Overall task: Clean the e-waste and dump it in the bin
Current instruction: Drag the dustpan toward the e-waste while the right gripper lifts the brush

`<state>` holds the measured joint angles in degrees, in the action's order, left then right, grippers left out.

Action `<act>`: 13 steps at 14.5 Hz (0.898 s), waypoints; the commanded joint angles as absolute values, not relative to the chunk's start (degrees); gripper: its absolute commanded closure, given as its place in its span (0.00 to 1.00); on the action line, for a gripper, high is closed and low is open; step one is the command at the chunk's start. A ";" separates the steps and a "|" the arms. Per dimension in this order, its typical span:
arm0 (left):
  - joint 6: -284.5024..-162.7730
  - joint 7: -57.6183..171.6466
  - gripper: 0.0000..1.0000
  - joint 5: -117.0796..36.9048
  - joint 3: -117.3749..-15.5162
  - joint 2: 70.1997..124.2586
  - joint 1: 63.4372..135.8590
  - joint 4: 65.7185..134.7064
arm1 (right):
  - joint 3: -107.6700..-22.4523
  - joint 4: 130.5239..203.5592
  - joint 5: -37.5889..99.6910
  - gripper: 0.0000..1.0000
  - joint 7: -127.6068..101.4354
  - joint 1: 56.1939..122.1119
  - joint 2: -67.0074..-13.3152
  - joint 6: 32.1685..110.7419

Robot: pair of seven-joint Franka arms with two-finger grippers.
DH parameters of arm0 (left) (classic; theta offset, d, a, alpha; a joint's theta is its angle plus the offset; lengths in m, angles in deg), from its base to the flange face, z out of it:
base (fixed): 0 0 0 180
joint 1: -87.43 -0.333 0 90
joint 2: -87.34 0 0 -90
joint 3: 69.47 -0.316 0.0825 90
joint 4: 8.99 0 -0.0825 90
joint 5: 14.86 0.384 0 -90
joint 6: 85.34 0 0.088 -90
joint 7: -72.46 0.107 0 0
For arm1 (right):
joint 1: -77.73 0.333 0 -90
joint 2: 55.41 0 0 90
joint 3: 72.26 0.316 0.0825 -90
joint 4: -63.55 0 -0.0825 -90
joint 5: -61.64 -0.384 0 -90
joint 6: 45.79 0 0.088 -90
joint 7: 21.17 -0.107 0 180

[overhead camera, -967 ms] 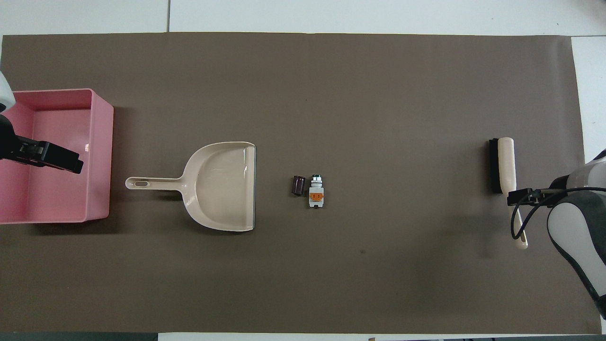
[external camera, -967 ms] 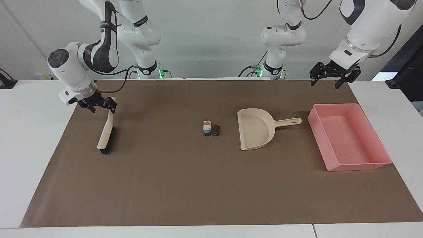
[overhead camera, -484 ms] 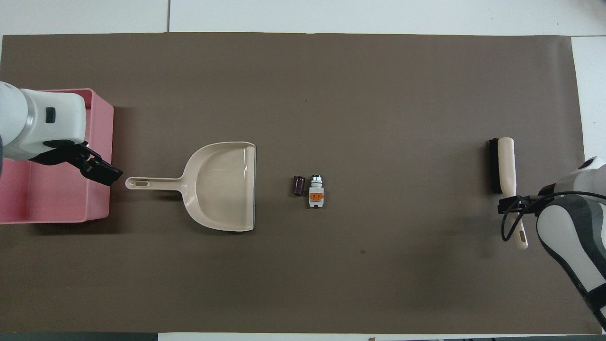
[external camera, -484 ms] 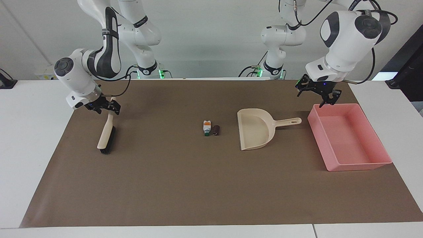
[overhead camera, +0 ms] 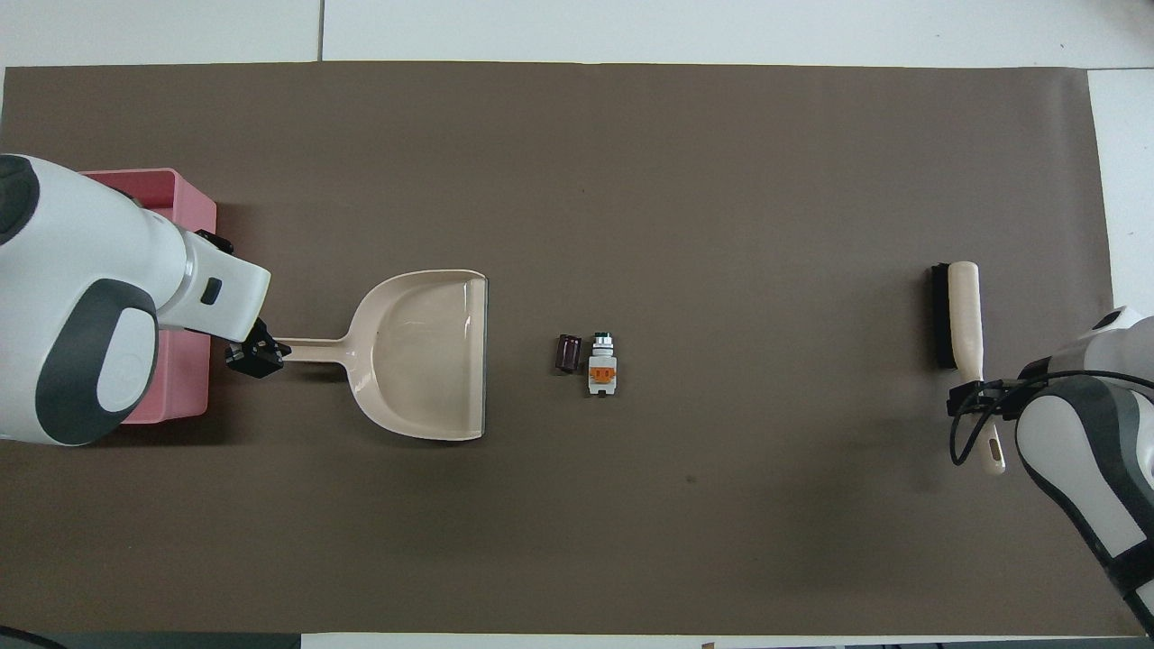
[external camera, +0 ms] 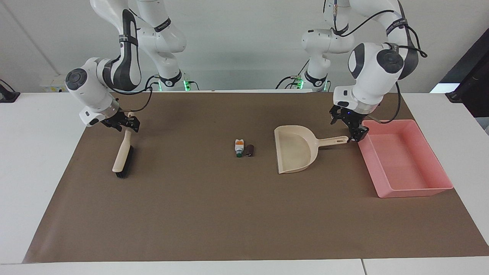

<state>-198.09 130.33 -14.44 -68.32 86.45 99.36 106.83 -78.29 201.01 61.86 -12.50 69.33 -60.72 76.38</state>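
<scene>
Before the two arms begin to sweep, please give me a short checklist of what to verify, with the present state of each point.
1. Left hand at the end of the dustpan handle: ok; grip closed: cannot tell.
2. Right hand at the brush handle: ok; grip closed: cannot tell.
3. Dustpan mouth faces the two e-waste parts: ok.
4. White block and dark cylinder lie together on the mat between brush and dustpan: ok.
5. Pink bin upright beside the dustpan handle, toward the left arm's end: ok.
6. Brush lifted off the mat: not ok; its bristles rest on it.
</scene>
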 commanded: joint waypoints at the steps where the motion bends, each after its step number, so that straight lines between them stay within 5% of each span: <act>1: -204.15 134.41 0.02 -9.78 -68.77 85.94 101.75 112.02 | -77.89 202.24 60.85 0.86 -10.80 68.50 -61.92 76.47; 2: -204.17 135.73 0.03 -9.42 -68.77 85.85 101.84 113.00 | -77.89 202.24 60.85 1.00 -10.97 68.59 -61.92 76.46; 8: -212.16 137.23 0.03 -4.85 -68.86 86.82 104.21 118.62 | -77.62 198.13 60.85 1.00 -12.20 70.51 -61.22 71.47; 13: -214.10 137.23 0.03 -2.38 -68.77 90.85 104.48 119.42 | -77.27 189.69 60.94 1.00 -18.58 81.83 -61.30 60.13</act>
<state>-212.01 136.72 -3.69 -68.27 88.85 103.95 118.69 -77.69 192.24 61.61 -14.27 77.51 -61.05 63.54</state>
